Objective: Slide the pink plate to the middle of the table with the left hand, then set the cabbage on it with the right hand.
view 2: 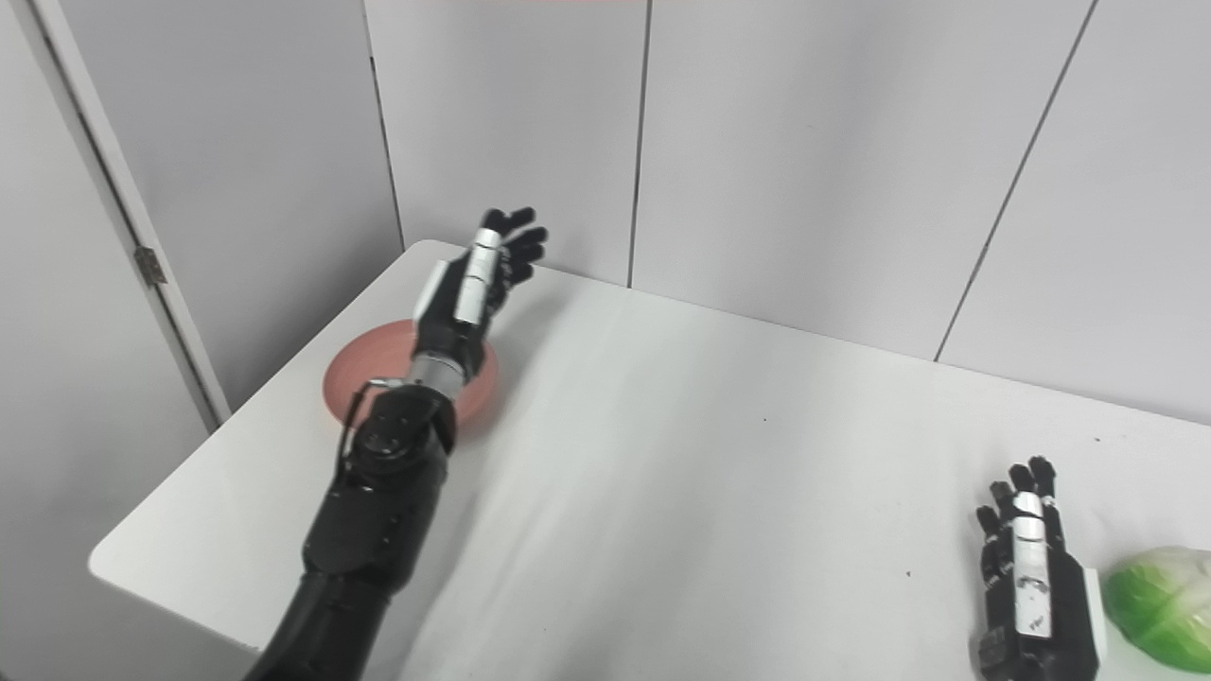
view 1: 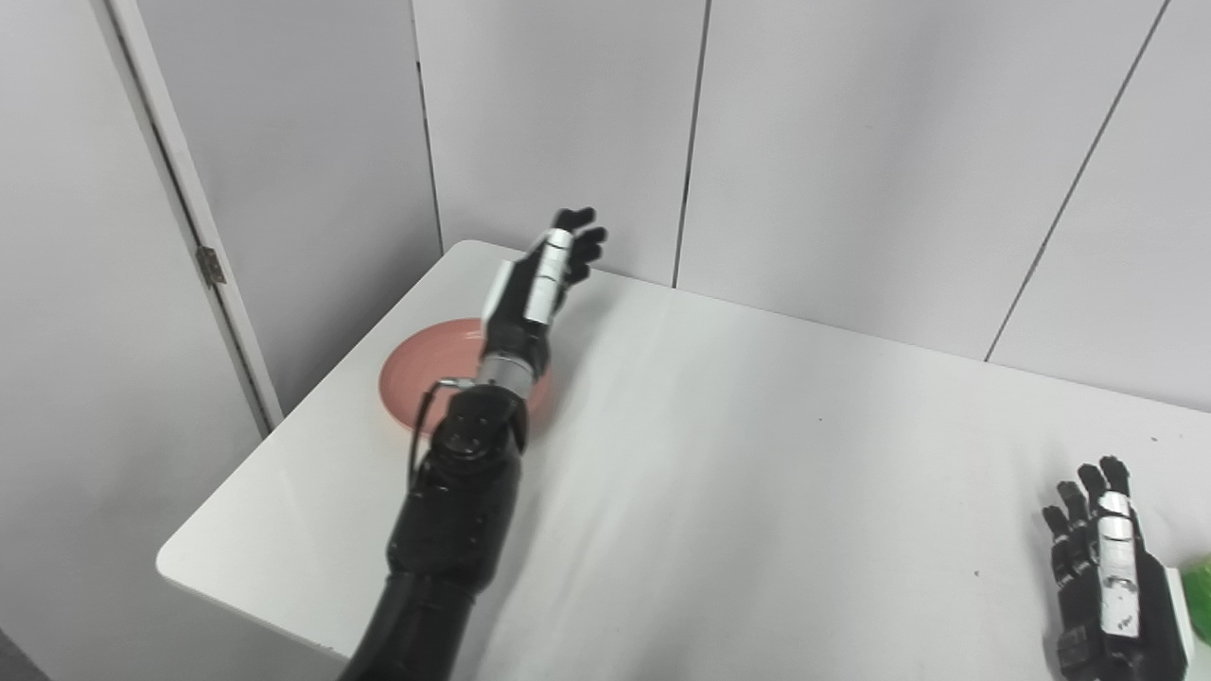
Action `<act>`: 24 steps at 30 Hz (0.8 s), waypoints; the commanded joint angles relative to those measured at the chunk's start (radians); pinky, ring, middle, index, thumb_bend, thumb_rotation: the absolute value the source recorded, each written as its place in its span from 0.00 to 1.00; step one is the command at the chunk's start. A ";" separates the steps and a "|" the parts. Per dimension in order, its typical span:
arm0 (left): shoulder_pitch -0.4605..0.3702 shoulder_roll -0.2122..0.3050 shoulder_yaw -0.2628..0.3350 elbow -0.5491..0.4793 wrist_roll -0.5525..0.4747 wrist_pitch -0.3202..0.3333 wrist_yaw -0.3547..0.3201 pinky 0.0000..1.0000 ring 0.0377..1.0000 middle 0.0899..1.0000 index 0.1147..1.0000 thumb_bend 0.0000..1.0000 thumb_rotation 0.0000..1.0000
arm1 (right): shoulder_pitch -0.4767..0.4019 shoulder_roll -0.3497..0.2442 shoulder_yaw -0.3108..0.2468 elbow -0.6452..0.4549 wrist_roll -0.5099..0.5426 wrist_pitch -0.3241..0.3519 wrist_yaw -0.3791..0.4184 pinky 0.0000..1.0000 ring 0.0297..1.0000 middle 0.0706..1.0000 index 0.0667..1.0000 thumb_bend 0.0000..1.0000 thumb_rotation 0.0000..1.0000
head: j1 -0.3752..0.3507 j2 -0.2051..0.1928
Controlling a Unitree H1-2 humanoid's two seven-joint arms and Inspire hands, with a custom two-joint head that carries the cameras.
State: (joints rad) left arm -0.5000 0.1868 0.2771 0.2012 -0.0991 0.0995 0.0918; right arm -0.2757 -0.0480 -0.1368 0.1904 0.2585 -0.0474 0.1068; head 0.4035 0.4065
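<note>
The left hand (view 1: 544, 279) is raised above the far left part of a white table (view 1: 757, 454), fingers stretched out and slightly apart, holding nothing. Its black arm reaches in over the pink plate (view 1: 416, 374), which lies beneath the wrist near the table's left edge, partly hidden by the arm. The right hand (view 2: 1031, 582) rests low at the near right corner, fingers extended and empty. Just beside it, to its right, sits the green cabbage (view 2: 1164, 605) on the table. Grey wall panels stand behind the table.
</note>
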 commanded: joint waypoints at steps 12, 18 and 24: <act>-0.057 0.229 0.031 0.236 0.026 -0.170 0.008 0.72 0.71 0.68 0.67 0.76 1.00 | 0.001 -0.002 0.008 -0.064 0.013 0.011 -0.006 1.00 1.00 1.00 1.00 0.44 0.81 | -0.002 -0.001; -0.076 0.279 0.034 0.361 0.019 -0.226 0.005 0.72 0.71 0.67 0.67 0.73 1.00 | 0.005 0.000 0.009 -0.073 0.008 0.011 -0.011 1.00 1.00 1.00 1.00 0.39 0.82 | 0.009 0.003; -0.087 0.299 0.032 0.429 0.020 -0.246 0.016 0.72 0.72 0.68 0.66 0.74 1.00 | 0.009 -0.004 0.013 -0.083 -0.006 0.019 -0.017 1.00 1.00 1.00 1.00 0.41 0.81 | 0.020 0.005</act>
State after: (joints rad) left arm -0.5230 0.4449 0.3032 0.6369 -0.0803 -0.0997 0.1006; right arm -0.2487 -0.0489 -0.1273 0.1452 0.2569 -0.0380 0.0938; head 0.4248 0.4111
